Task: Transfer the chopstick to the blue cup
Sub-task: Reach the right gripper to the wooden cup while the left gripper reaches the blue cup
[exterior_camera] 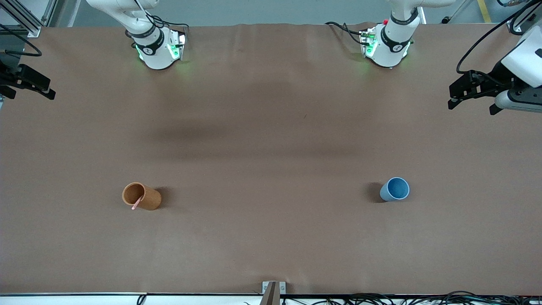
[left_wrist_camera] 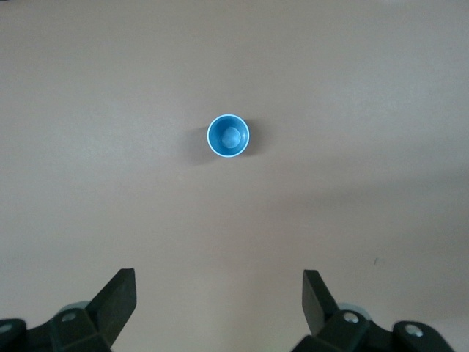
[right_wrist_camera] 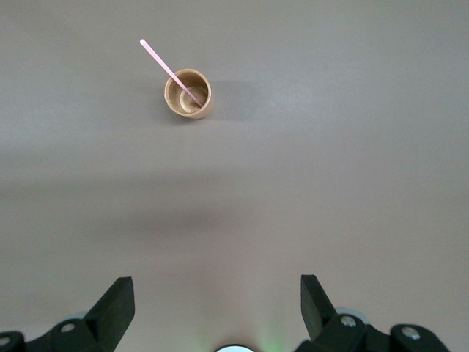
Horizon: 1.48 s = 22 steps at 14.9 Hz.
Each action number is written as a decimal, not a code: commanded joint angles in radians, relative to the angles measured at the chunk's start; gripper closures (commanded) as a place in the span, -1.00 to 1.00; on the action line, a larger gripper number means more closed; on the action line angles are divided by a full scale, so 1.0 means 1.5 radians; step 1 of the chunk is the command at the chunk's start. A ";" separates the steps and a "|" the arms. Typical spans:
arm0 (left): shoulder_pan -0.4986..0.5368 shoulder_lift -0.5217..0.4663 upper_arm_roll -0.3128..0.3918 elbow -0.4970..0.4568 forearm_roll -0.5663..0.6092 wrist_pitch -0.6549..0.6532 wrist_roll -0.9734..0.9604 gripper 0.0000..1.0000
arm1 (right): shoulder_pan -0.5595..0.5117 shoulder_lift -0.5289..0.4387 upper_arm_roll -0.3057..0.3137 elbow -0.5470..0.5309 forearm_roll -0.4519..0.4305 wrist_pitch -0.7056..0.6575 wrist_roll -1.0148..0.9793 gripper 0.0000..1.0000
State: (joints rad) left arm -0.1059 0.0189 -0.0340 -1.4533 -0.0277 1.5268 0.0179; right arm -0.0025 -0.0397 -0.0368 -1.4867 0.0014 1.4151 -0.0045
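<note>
The chopstick (exterior_camera: pixel 136 203) is seen leaning in the orange-brown cup (exterior_camera: pixel 142 196), toward the right arm's end of the counter (exterior_camera: pixel 271 237). The blue cup (exterior_camera: pixel 394 189) is stood toward the left arm's end. The right end effector (right_wrist_camera: pixel 217 308) and left end effector (left_wrist_camera: pixel 220 304) are held wide, empty, well apart from both.

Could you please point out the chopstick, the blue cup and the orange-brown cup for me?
chopstick (right_wrist_camera: pixel 163 61): right wrist view, on the pink shaft sticking out above the cup's rim.
blue cup (exterior_camera: pixel 395 189): front view, on its inner wall just inside the mouth.
orange-brown cup (exterior_camera: pixel 149 198): front view, on its outer side wall.
</note>
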 commanded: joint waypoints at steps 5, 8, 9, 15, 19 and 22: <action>0.001 0.004 0.001 0.014 0.002 -0.002 0.004 -1.00 | 0.007 -0.014 -0.005 -0.013 0.008 0.005 -0.004 -1.00; 0.000 0.008 0.001 0.008 -0.002 -0.003 -0.005 -1.00 | 0.008 -0.008 -0.005 -0.013 0.013 0.018 -0.002 -1.00; 0.002 0.020 0.001 0.006 -0.002 -0.004 -0.004 -1.00 | 0.014 -0.006 -0.004 -0.013 0.013 0.021 -0.001 -1.00; 0.034 0.126 0.010 -0.008 -0.015 0.093 0.005 -1.00 | 0.047 0.105 -0.004 -0.011 0.014 0.137 0.018 -1.00; 0.039 0.234 0.010 -0.019 -0.008 0.205 0.005 -1.00 | 0.082 0.214 -0.004 0.000 0.007 0.227 0.033 -0.92; 0.034 0.286 0.008 -0.058 -0.007 0.296 -0.002 -1.00 | 0.116 0.321 -0.005 0.047 0.001 0.290 0.053 -0.80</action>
State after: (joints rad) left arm -0.0503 0.4171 -0.0224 -1.5141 -0.0345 1.9075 0.0191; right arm 0.1361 0.3352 -0.0356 -1.5036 0.0075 1.8271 0.0467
